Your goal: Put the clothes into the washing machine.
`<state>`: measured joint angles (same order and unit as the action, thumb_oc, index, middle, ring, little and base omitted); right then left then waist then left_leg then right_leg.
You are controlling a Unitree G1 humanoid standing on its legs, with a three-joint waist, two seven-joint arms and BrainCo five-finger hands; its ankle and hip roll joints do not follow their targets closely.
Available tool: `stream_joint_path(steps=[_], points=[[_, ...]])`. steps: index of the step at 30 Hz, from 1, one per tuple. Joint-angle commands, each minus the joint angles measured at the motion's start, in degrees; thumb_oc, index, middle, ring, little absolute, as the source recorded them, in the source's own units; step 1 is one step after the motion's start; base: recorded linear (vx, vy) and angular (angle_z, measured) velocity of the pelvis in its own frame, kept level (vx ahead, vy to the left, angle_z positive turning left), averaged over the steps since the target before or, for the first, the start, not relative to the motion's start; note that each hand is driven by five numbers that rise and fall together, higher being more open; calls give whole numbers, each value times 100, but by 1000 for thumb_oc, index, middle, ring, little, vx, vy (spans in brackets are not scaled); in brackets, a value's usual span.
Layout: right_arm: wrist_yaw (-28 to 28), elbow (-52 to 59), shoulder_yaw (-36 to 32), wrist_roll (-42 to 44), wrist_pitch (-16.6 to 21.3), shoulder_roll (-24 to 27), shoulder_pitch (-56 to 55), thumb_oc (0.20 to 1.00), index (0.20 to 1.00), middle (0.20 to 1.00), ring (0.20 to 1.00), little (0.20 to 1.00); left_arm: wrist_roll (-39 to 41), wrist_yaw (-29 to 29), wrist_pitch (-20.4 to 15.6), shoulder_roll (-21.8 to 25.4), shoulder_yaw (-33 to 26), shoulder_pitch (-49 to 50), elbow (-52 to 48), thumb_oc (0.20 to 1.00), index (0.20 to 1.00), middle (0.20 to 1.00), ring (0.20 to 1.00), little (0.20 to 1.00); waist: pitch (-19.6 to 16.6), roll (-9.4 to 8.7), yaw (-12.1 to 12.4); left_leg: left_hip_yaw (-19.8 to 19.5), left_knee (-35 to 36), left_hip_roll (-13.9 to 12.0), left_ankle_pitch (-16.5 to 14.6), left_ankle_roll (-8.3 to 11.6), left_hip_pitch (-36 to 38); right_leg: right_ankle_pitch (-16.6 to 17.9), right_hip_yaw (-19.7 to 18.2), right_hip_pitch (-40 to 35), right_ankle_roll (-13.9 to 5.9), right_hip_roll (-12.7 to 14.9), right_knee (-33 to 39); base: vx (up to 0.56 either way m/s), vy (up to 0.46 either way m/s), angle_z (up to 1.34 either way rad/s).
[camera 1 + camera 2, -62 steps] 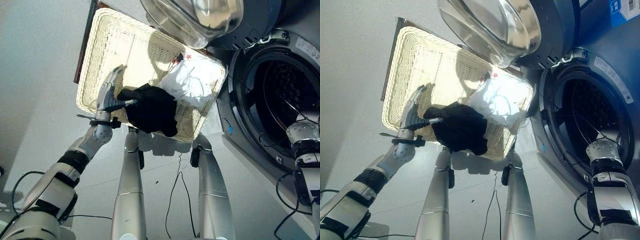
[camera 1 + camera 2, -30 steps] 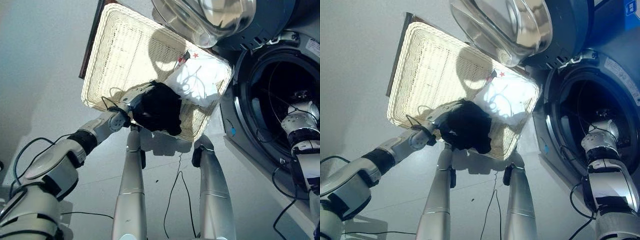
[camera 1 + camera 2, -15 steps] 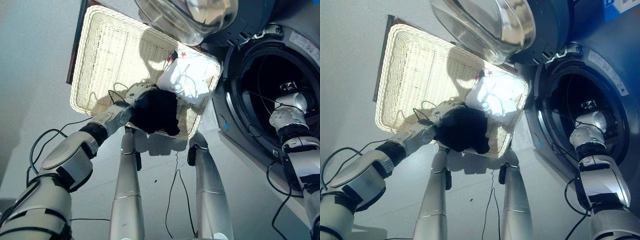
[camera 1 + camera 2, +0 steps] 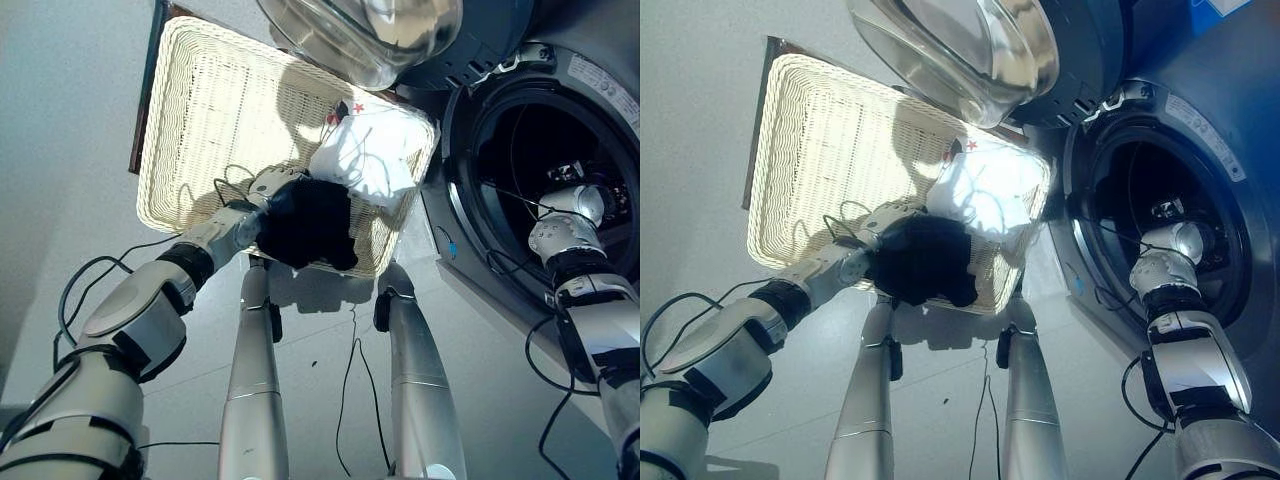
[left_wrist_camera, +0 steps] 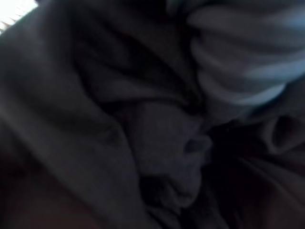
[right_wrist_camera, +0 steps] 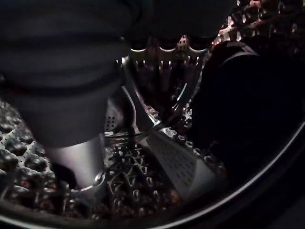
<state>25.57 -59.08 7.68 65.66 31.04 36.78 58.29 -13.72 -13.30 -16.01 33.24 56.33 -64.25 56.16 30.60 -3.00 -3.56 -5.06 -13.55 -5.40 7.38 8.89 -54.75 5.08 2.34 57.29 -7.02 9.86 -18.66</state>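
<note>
A black garment [image 4: 310, 222] lies at the near edge of a pale wicker basket [image 4: 200, 110], and a white garment [image 4: 370, 155] with a small red mark lies beside it toward the washer. My left hand [image 4: 262, 190] grips the black garment's left side, and in the left wrist view the dark cloth [image 5: 119, 133] presses right up against it. My right hand [image 6: 78, 157] reaches into the washing machine's open drum [image 4: 530, 140], with one silver finger hanging straight over the perforated metal and nothing held.
The washer's round glass door [image 4: 370, 35] hangs open above the basket's far right corner. A dark mass [image 6: 248, 95] sits deep in the drum; what it is I cannot tell. Grey floor [image 4: 70, 150] spreads to the basket's left.
My left hand has moved down from over the black garment's left edge and closed on it. My right hand has moved from the drum's lower rim into the opening. The head camera has shifted slightly.
</note>
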Motion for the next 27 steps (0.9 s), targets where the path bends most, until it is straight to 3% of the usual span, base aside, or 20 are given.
stream_joint_path(steps=[1, 7, 16, 27], points=[[114, 313, 98, -200, 285, 126, -149, 1000, 1000, 1000, 1000, 1000, 883, 122, -199, -266, -553, 691, 422, 200, 200, 200, 200, 200, -81, -124, 80, 250, -280, 475, -307, -400, -106, 605, 397, -64, -124, -525, 501, 0, 0, 0], [393, 1076, 152, -963, 292, -76, -483, 1000, 1000, 1000, 1000, 1000, 2159, -22, -897, -282, -1629, 1006, -221, 200, 200, 200, 200, 200, -81, -111, 134, 212, -245, 521, -281, -398, -133, 593, 428, -22, -120, -505, 483, 0, 0, 0], [535, 2869, -25, -2055, -204, -745, -1454, 1000, 1000, 1000, 1000, 1000, 3440, 162, -1800, -529, -2789, 1581, -1679, 200, 200, 200, 200, 200, -81, -44, 177, 216, -217, 588, -238, -417, -148, 553, 445, 54, -114, -464, 370, 0, 0, 0], [512, 3758, -53, -2527, -689, -1170, -2010, 1000, 1000, 1000, 1000, 1000, 4089, 726, -2242, -840, -3425, 1935, -2566, 200, 200, 200, 200, 200, -81, 48, 174, 287, -192, 569, -188, -410, -123, 506, 393, 98, -104, -435, 266, 2, 13, 1]])
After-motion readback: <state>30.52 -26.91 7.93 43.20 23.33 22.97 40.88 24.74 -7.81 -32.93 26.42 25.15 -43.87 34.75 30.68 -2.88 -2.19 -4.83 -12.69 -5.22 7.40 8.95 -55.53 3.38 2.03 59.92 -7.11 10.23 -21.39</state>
